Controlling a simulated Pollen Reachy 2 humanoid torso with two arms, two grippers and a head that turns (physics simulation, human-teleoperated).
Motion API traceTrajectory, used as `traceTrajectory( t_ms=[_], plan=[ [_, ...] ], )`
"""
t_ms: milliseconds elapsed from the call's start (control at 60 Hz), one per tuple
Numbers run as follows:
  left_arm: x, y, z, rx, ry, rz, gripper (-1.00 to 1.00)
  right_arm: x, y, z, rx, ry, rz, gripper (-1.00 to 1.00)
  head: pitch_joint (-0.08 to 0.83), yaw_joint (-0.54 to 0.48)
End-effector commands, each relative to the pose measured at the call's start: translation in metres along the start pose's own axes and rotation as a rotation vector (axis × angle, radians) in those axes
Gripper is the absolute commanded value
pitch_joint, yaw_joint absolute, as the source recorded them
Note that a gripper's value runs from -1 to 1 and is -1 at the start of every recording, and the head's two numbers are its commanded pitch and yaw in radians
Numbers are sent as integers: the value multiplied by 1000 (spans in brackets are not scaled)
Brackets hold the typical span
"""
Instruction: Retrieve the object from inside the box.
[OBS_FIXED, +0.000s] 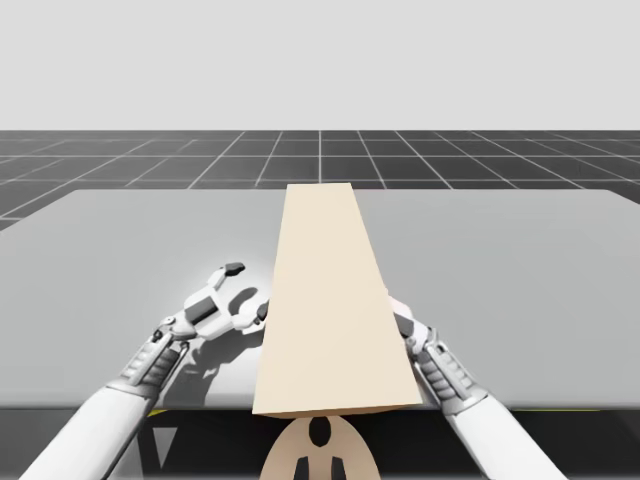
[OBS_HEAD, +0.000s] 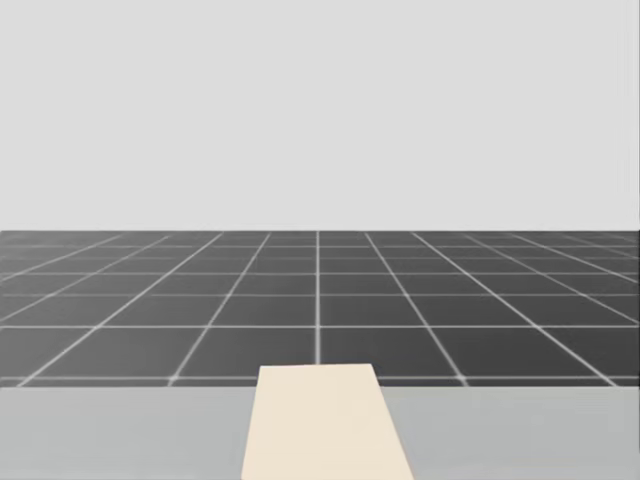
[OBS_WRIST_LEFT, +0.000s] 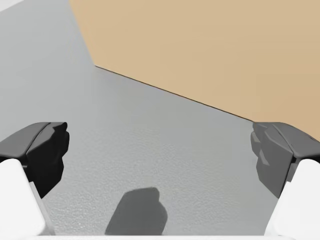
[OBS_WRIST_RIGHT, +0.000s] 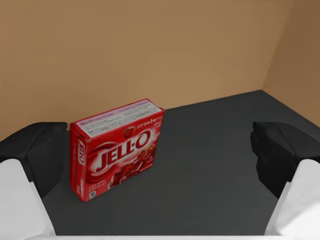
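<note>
Progress is judged to be early: the box has been entered, but nothing has been gripped yet.

High view – one long tan box (OBS_FIXED: 330, 300) is seen lying down the middle of the grey table (OBS_FIXED: 520, 270), from the near edge toward the far side. The left gripper (OBS_FIXED: 247, 291) is held just beside the box's left wall, near the table's near edge, with its fingers spread wide and nothing between them. The right arm (OBS_FIXED: 455, 385) is brought up against the box's near right side.

Head view – the far end of the tan box is seen on the table, with the dark gridded floor (OBS_HEAD: 320, 300) beyond it.

Left wrist view – both fingers (OBS_WRIST_LEFT: 47, 145) are set wide apart over bare table, and the tan wall lies ahead of them.

Right wrist view – the right gripper (OBS_WRIST_RIGHT: 161, 150) is shown inside the box, over its dark floor. One small red box (OBS_WRIST_RIGHT: 117, 150) stands upright just ahead, between the wide-spread fingers and close to one of them; no contact from two sides can be made out.

Closing on the red box and drawing it out are left to be done.

Counted: one tan box, one red box, two grippers, one table.
</note>
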Motion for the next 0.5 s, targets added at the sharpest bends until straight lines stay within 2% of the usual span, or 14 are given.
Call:
traceTrajectory(
  t_ms=[17,133,250,433,500],
  plan=[
    [-1,-2,-2,-10,10,-11,-1000,-14,7,-27,85,9,-14,-1000,-1,-8],
    [-1,-2,-2,-11,9,-13,-1000,-22,8,-47,121,45,8,-1000,2,-7],
    [-1,-2,-2,-9,12,-17,-1000,-26,2,-60,134,44,-14,-1000,10,-11],
    [-1,-3,-1,-9,13,-23,-1000,-36,-6,-83,166,61,-13,-1000,13,-17],
    [-1,-2,-1,-8,12,-24,-1000,-41,-6,-92,181,66,-29,-1000,14,-17]
  ],
)
